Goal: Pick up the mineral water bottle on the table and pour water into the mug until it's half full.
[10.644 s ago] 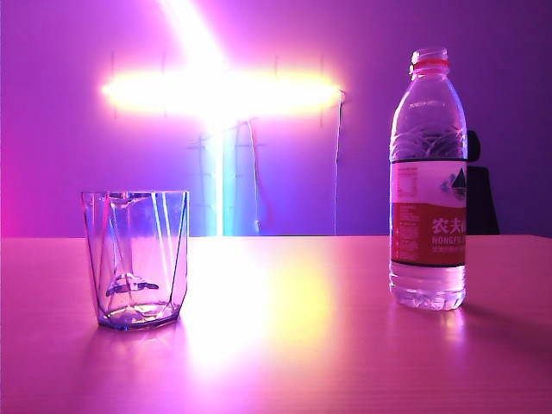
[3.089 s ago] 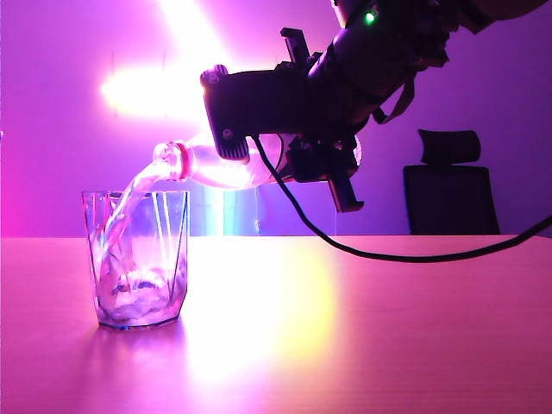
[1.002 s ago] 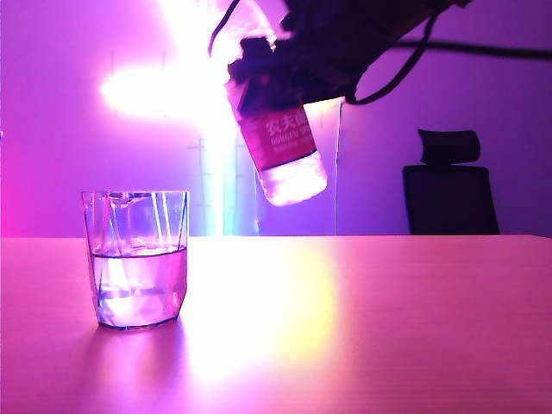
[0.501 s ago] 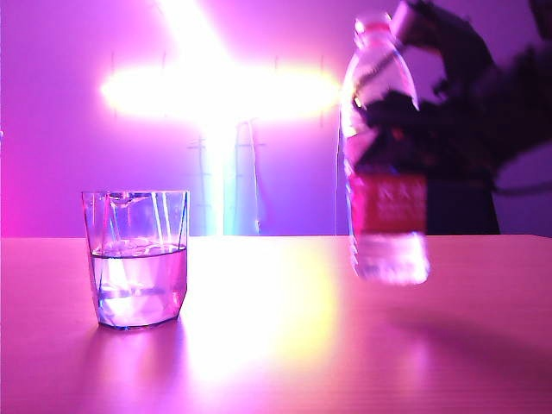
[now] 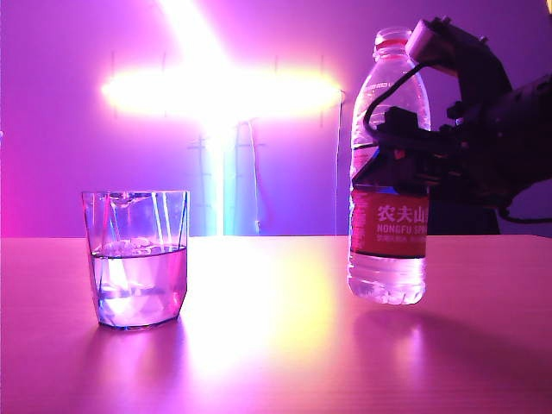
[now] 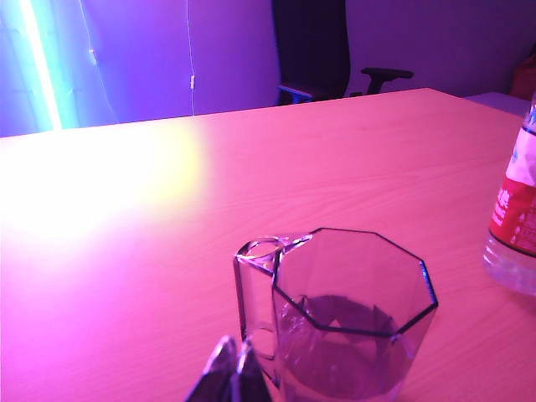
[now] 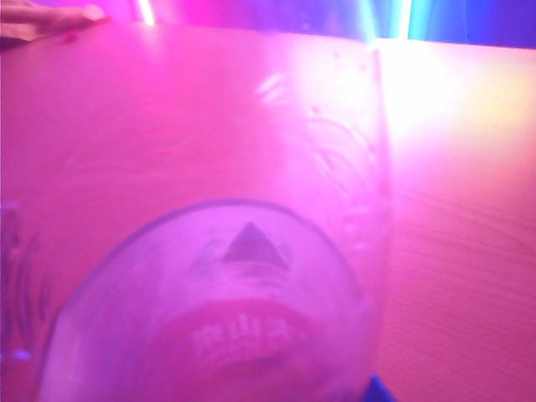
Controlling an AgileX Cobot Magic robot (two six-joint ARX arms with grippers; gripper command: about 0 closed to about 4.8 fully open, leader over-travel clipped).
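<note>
Bottle (image 5: 388, 228) on the right of the table (image 5: 276, 362), about upright with a slight lean. Base down at the tabletop; touching or a sliver above, impossible to tell.

Wide wooden top, washed pink-orange, spanning the whole scene. Bright glare at its middle from the cross-shaped lamp (image 5: 216, 90) on the far wall.

Right arm reaching in from the right, dark against the purple wall. Right gripper (image 5: 395, 155) set around the bottle at the upper edge of its red label, fingers on either side of the clear body. Clamped or slackened: cannot tell.

Red ring at the bottle's neck, water only in the lower part. From the right wrist, bottle (image 7: 243, 318) close up and blurred, with the mountain logo and red label filling most of the picture and table (image 7: 469, 251) beyond.

Mug (image 5: 138, 259) well apart from the bottle, on the left, upright and roughly half full. From the left wrist, mug (image 6: 352, 318) close by, with a slice of the bottle (image 6: 515, 218) past it on the table (image 6: 126, 209).

Left gripper (image 6: 234, 368) just beside the mug on its near side, tips pressed together, holding nothing.
</note>
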